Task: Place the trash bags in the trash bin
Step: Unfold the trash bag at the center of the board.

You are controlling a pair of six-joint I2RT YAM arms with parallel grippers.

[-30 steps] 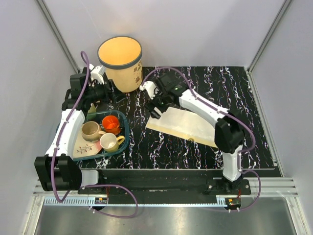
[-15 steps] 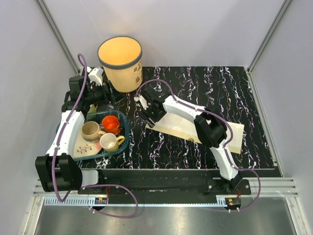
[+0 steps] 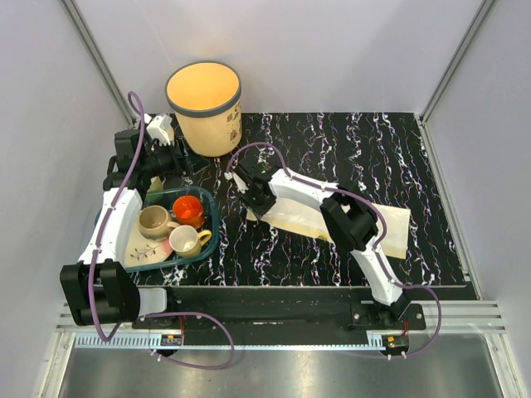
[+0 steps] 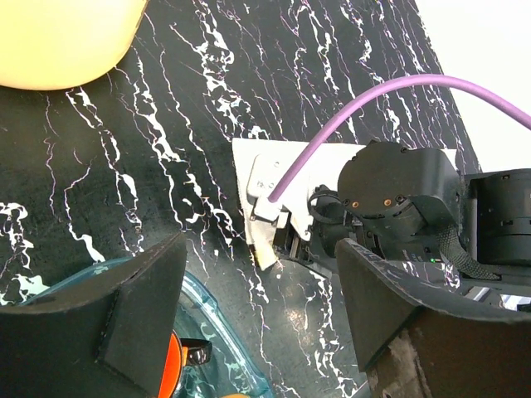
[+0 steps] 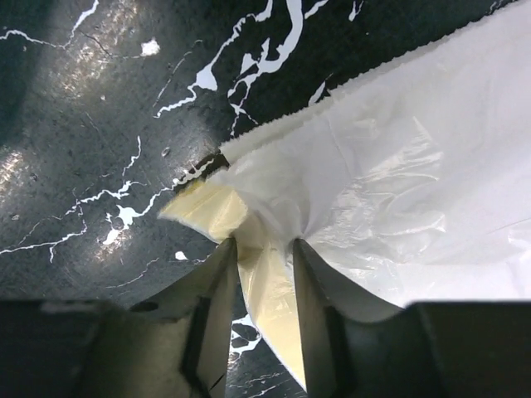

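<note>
Film of the trash bags is spread flat on the bench as a pale sheet wider than the bin, and its long axis is seen to run from a left corner near the bench's middle out to the right and slightly toward the near edge. That left corner is grasped by the right pincer: in the right wrist view the film is gathered into a pucker between the two fingers, with a yellowish fold clamped there and the rest of the sheet fanned out to the right. The trash bin is stood upright at the far left of the bench, well apart from the sheet, so that from the held corner it lies farther back and to the left, well off the line of the sheet's long axis. The left pincer is held released, its jaws wide with nothing between them, between the bin and the teal tray of cups. The bin is nearer to the left arm, but the bags are reached only by the right. It is judged that the coming move depends on the corner being lifted and drawn back-left toward the bin's mouth, with the long trailing sheet dragged behind; a snag on the rim, or slippage of so thin a film, is to be feared.
</note>
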